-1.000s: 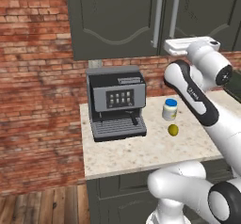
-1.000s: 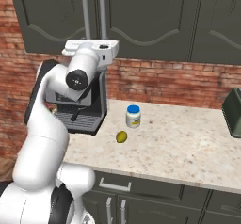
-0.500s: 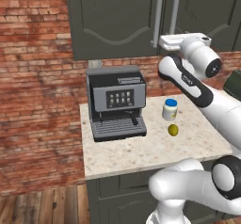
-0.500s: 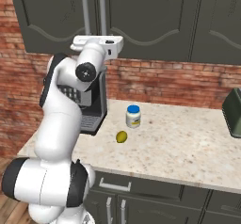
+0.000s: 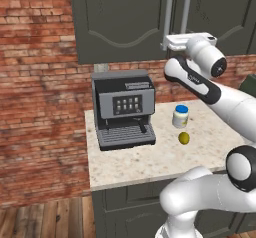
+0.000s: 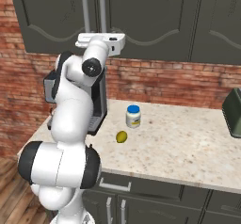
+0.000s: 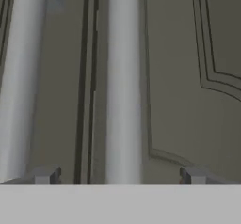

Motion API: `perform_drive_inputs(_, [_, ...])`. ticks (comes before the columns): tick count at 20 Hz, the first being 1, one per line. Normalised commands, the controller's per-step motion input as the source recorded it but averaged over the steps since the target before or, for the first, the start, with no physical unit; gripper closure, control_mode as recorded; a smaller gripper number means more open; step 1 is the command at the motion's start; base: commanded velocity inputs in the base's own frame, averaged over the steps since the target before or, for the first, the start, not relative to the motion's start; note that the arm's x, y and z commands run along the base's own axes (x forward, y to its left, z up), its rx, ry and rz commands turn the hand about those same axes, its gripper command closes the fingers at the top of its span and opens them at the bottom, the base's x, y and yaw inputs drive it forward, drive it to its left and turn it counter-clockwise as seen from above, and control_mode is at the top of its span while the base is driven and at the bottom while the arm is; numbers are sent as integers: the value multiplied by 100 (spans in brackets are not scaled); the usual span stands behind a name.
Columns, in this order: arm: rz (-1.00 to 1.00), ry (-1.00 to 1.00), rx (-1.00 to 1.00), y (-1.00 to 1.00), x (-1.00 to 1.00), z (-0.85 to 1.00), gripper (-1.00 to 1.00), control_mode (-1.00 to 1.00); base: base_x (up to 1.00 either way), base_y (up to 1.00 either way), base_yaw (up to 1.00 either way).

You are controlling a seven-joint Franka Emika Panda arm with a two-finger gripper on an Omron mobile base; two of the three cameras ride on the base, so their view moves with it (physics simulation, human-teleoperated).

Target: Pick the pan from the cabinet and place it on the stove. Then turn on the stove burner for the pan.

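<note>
Gripper (image 7: 117, 176) is sitting fully spread, holding nothing, fingertips (image 7: 46, 175) straddling the right door's silver bar handle (image 7: 123, 82) without touching it. Left door's handle (image 7: 19, 82) is running just beside. Cabinet (image 5: 125, 22) is staying closed above the counter (image 5: 150, 157); pan is hidden, can't tell where.
</note>
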Motion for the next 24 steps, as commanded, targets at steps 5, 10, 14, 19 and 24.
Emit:
perform_drive_inputs(5, [1, 0, 0, 2, 36, 0, 100, -100, 0, 0, 0])
perform_drive_inputs(10, [1, 0, 0, 5, 32, -1, 100, -100, 0, 0, 0])
perform_drive_inputs(14, [0, 5, -3, 1, 6, -1, 100, -100, 0, 0, 0])
perform_drive_inputs(19, [2, 8, -2, 0, 5, -5, 100, -100, 0, 0, 0])
perform_drive_inputs(24, [1, 1, -2, -34, -17, 3, 100, -100, 0, 0, 0])
